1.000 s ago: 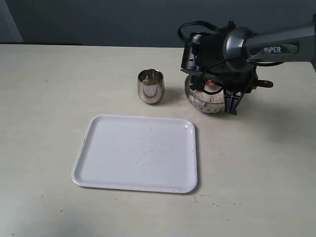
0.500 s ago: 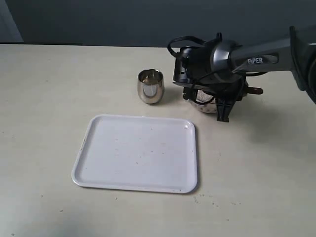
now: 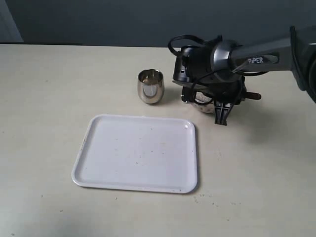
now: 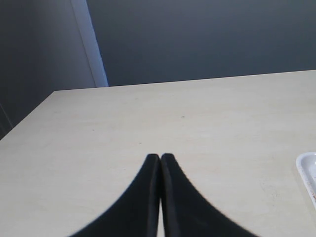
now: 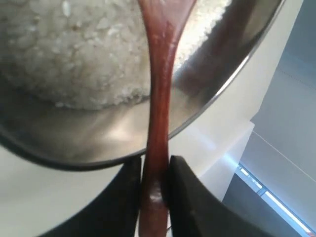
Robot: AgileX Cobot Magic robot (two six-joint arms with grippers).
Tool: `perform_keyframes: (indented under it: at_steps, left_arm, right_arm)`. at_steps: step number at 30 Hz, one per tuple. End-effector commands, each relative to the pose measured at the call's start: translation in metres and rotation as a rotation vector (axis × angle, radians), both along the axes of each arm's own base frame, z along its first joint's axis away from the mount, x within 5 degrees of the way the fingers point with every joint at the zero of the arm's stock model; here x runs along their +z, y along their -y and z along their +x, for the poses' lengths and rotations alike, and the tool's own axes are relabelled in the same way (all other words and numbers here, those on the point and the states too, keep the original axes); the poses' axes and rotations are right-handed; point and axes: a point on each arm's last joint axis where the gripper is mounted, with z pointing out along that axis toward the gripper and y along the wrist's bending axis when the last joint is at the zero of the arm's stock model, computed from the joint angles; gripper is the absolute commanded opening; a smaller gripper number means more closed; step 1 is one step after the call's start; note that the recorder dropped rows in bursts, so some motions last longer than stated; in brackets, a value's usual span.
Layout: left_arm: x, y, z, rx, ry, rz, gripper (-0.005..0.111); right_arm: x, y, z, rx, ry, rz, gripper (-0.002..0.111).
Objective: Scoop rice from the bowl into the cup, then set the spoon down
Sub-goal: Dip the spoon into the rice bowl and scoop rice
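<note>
Noting right gripper clamped on spoon handle, we judge it stiff, light, slick; grip mid-handle, higher than rice.

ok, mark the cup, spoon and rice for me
cup (image 3: 150,88): exterior view, front wall.
spoon (image 5: 159,98): right wrist view, mid handle.
rice (image 5: 74,54): right wrist view, middle of mound.

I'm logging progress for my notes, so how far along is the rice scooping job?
Done: the right gripper is shut on the spoon. In hand: the spoon reaches over the rice in the bowl. Left: carry rice to the cup, whose contents I cannot make out, then set the spoon down.
</note>
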Motion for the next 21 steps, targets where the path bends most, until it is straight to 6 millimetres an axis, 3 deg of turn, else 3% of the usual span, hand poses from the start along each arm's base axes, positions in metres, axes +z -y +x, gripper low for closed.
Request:
perform_keyframes:
  at_steps: [1,13,21]
  left_arm:
    - [0.002,0.0,0.0,-0.002,0.019,-0.004,0.0]
    - [0.002,0.0,0.0,-0.002,0.019,-0.004,0.0]
    - [0.002,0.0,0.0,-0.002,0.019,-0.004,0.0]
  right_arm:
    - [-0.002,-0.003,-0.002,0.001,-0.038,0.038,-0.001]
    - [0.015,-0.003,-0.005,-0.022,-0.022,0.106,-0.001]
    - [0.015,-0.003,-0.007,-0.041,-0.037,0.116,-0.001]
